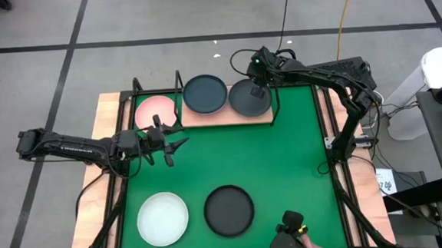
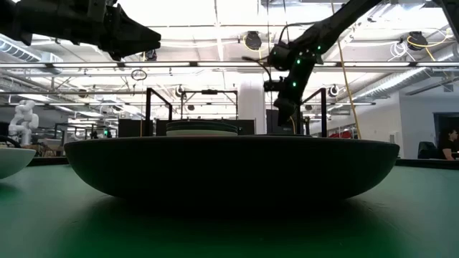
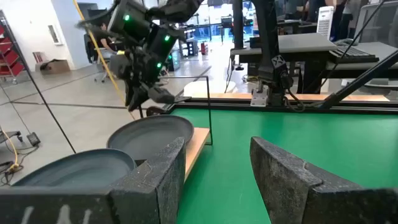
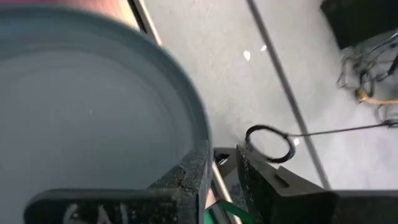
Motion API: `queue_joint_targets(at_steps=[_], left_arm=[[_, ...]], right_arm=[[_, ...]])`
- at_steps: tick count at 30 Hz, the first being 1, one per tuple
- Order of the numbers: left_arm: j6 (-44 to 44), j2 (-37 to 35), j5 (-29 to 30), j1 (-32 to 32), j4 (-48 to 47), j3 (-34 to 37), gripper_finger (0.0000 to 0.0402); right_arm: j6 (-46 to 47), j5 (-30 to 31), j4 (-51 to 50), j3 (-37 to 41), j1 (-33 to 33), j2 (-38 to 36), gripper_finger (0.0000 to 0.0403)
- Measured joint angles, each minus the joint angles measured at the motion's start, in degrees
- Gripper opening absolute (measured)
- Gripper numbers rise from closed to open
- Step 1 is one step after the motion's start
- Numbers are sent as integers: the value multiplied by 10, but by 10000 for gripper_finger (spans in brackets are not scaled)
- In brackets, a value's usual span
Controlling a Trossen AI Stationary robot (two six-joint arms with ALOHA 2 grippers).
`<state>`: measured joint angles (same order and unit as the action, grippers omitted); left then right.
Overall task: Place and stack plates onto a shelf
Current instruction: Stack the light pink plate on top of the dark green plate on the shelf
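Having let go of the far rim of the dark grey round plate (image 1: 249, 99), right gripper (image 1: 258, 85) leaves it on the light wooden shelf board (image 1: 263, 118) beside the blue-grey plate (image 1: 204, 93); left gripper (image 1: 174, 144) waits, fingers apart.

Three plates (image 1: 205, 94) on wooden shelf (image 1: 263, 118)

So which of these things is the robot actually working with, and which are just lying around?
Part of the job:
shelf
pink plate
blue-grey plate
dark plate at the right gripper
white plate
black plate
left gripper

Just lying about:
green mat
yellow cable

Light wood shelf (image 1: 213, 118), matt plates (image 1: 228, 210)
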<state>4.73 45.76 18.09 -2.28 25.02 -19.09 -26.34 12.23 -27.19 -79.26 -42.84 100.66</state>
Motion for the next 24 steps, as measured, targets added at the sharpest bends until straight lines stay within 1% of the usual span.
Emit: queue_joint_targets(at_steps=[2,4,8,11,14,15,17,20,22,24], left_arm=[[-21,0,15,0,-5,-1,186],[-22,0,51,1,-53,-16,186],[-19,0,137,8,-236,-76,186],[-49,0,174,20,-368,-130,186],[-91,0,201,36,-485,-170,186],[-107,5,210,44,-511,-179,186],[-145,16,211,64,-547,-189,186],[-186,47,185,97,-592,-190,186],[-207,76,165,115,-627,-191,186],[-219,109,145,130,-651,-190,186]], right_arm=[[1,0,2,0,10,-19,67],[7,1,11,0,25,-44,67],[25,-1,25,2,62,-106,68],[39,-6,53,23,98,-164,68],[42,-47,107,72,139,-227,68],[43,-59,132,95,154,-250,68],[51,-76,197,148,184,-294,68],[97,-79,317,244,227,-352,68],[119,-79,398,311,255,-379,68],[119,-78,469,370,283,-394,68]])
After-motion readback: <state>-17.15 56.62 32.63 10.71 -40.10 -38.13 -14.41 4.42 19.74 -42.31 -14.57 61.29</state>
